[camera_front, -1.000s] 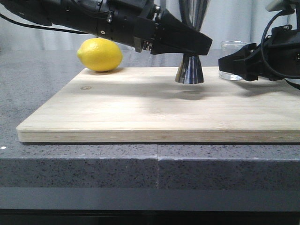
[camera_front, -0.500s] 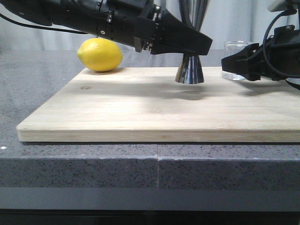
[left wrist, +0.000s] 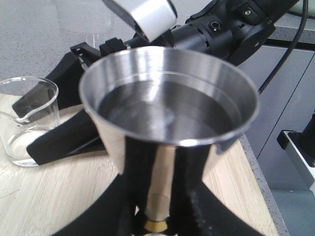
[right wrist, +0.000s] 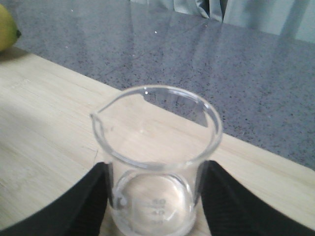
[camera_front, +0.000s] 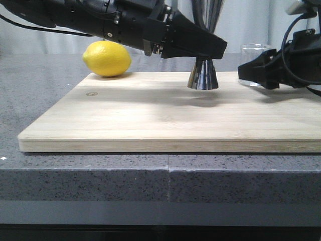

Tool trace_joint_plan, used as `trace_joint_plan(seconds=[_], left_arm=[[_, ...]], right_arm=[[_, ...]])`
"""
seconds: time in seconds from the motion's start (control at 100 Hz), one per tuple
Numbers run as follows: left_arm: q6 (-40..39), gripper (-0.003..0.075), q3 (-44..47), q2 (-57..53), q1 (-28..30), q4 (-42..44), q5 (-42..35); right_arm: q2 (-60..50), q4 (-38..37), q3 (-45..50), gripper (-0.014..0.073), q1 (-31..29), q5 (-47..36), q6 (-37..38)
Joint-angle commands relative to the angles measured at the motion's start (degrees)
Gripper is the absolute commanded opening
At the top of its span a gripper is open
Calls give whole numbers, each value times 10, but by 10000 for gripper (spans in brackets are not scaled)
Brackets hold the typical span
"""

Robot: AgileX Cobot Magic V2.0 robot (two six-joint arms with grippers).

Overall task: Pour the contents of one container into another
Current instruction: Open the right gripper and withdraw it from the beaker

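Grey speckled counter carries a bamboo board. Left gripper clamps the jigger at its gold waist, base just above the board. Right gripper brackets the beaker, fingers close against the glass, though true contact is unclear. Lemon sits at the board's far-left corner.

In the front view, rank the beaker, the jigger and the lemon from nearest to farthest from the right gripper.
1. Beaker, between the right gripper's fingers, right end of the board.
2. Jigger, mid-board, held by the left gripper.
3. Lemon, far left corner.
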Motion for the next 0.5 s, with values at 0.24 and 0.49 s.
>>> trace_joint_plan(seconds=[0.24, 0.49], left_arm=[[-7, -21, -18, -38, -1, -44, 64], [-7, -21, -18, -38, -1, -44, 64]], right_arm=[[-19, 7, -11, 447, -4, -66, -8], [-19, 39, -11, 572, -4, -87, 13]])
